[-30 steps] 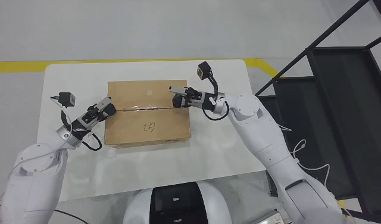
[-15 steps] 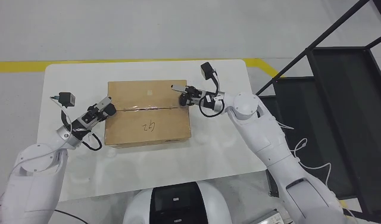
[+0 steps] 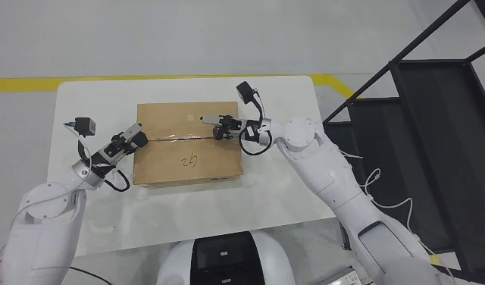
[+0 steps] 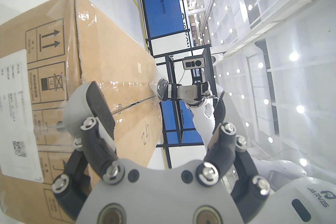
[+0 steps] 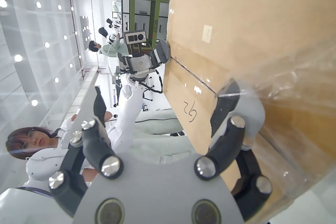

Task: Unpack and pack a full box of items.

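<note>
A closed cardboard box stands mid-table, with clear tape along its top seam and a handwritten mark on the near flap. My left gripper is open at the box's left end, level with the seam. In the left wrist view one fingertip lies against the box at its top edge. My right gripper is open over the right part of the top, close to the seam. In the right wrist view one fingertip touches the taped top of the box; the left gripper shows at the far end.
The white table has bare room in front of the box and on both sides. A black metal frame stands off the table's right edge. A yellow floor line runs behind the table.
My right gripper has moved left from the box's right edge to a spot over the top near the seam. The left arm and the box have not moved.
</note>
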You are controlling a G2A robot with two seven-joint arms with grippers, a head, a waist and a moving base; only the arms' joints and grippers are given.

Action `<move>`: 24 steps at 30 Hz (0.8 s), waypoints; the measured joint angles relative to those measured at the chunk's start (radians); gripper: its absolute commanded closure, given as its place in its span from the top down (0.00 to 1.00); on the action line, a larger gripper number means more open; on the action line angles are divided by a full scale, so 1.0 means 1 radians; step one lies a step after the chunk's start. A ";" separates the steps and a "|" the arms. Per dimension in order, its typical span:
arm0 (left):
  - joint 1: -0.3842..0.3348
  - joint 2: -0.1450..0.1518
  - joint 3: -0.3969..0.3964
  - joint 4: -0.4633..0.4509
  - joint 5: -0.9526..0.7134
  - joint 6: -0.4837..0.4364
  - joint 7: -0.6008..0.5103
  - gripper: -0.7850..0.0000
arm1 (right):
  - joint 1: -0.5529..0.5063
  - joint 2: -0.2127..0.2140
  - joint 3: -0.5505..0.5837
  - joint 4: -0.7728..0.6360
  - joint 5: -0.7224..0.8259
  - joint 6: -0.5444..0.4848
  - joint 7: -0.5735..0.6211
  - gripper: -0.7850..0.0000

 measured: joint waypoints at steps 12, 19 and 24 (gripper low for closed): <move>0.000 0.000 0.000 0.000 0.000 0.000 0.000 1.00 | 0.033 -0.014 -0.050 0.013 -0.014 -0.008 0.006 1.00; 0.000 0.000 0.000 0.000 0.000 0.000 0.000 1.00 | 0.070 -0.035 -0.111 0.026 -0.023 -0.018 -0.004 1.00; 0.000 0.000 0.000 0.000 0.000 0.000 0.000 1.00 | 0.110 -0.054 -0.160 0.063 -0.040 -0.019 -0.016 1.00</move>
